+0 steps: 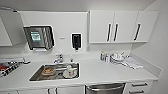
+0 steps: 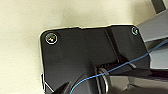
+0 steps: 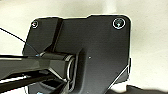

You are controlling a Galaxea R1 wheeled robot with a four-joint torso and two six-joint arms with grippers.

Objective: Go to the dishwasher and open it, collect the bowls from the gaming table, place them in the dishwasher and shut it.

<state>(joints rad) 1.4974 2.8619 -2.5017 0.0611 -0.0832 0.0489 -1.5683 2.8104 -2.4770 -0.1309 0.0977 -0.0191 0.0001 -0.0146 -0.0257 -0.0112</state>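
Note:
The dishwasher (image 1: pixel 105 88) sits under the white counter at the bottom of the head view, right of the sink. I see its stainless front with the bar handle across the top, and its door is closed. The bowls and the gaming table are out of view. Both wrist views look down past the robot's own dark plate onto a pale floor.
A steel sink (image 1: pixel 56 72) with dishes in it is set in the white counter (image 1: pixel 100 72). A faucet (image 1: pixel 59 59) stands behind it. Dishes and a cloth (image 1: pixel 132 62) lie at the counter's right. White drawers (image 1: pixel 138 87) flank the dishwasher, wall cupboards (image 1: pixel 120 26) hang above, and a rack (image 1: pixel 8 66) stands at the left.

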